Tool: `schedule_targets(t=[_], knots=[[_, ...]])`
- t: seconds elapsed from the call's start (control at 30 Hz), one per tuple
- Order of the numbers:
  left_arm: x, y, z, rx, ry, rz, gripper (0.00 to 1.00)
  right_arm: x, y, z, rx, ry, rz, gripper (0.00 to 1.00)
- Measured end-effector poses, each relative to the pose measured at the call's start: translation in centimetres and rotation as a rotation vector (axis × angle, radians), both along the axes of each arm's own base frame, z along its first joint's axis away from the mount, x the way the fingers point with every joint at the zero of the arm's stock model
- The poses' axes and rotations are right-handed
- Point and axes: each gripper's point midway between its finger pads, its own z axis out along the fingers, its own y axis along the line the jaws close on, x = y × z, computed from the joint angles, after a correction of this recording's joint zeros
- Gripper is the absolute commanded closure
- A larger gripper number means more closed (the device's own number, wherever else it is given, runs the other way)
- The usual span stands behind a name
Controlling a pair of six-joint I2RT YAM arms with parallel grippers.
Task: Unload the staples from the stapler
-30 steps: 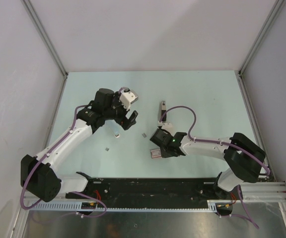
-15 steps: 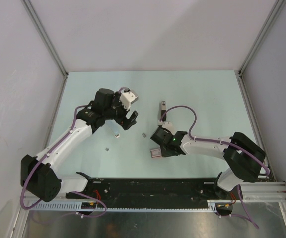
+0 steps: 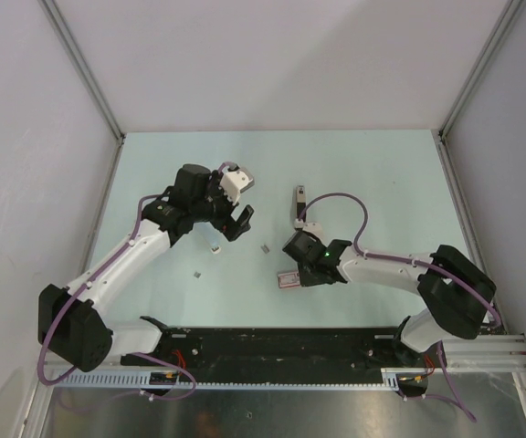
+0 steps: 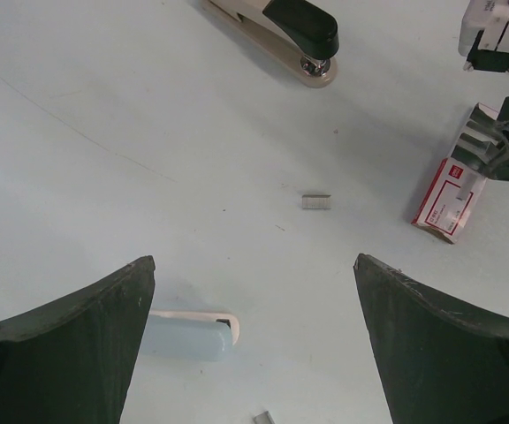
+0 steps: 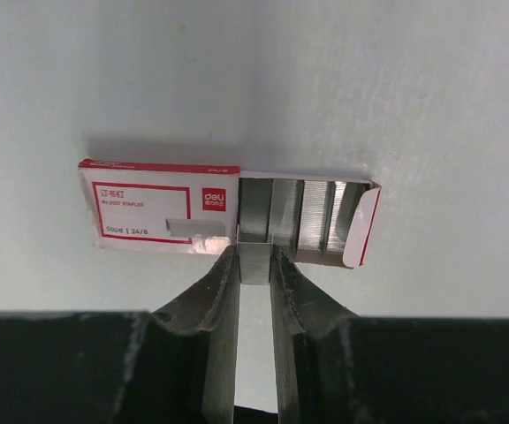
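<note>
The stapler (image 4: 300,25) is black with an apparently cream underside; box (image 5: 159,212) red-and-white; staples (image 5: 254,256) silver-grey.

Robot lab test cell, plain grey walls (image 3: 272,55), metal corner posts (image 3: 80,68), pale table (image 3: 382,173), black mounting rail (image 3: 272,343)

The stapler (image 3: 299,203), slim and black over pale metal, is lying flat on the table (image 3: 382,173). The staples (image 4: 316,201), short silver strips, are lying loose, well apart from it. One strip (image 5: 254,265) is sitting pinched in the right gripper (image 5: 254,254).
</note>
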Motion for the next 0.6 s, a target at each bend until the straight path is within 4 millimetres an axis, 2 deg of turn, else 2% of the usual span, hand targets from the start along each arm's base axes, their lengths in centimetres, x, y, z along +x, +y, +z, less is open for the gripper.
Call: schedule_targets(t=[0.2, 0.6], knots=[[-0.03, -0.02, 0.0, -0.001, 0.001, -0.001, 0.01, 0.27, 0.36, 0.78, 0.028, -0.021, 0.003, 0.95], [-0.06, -0.03, -0.06, -0.001, 0.003, -0.002, 0.01, 0.11, 0.19, 0.45, 0.03, -0.004, 0.019, 0.9]])
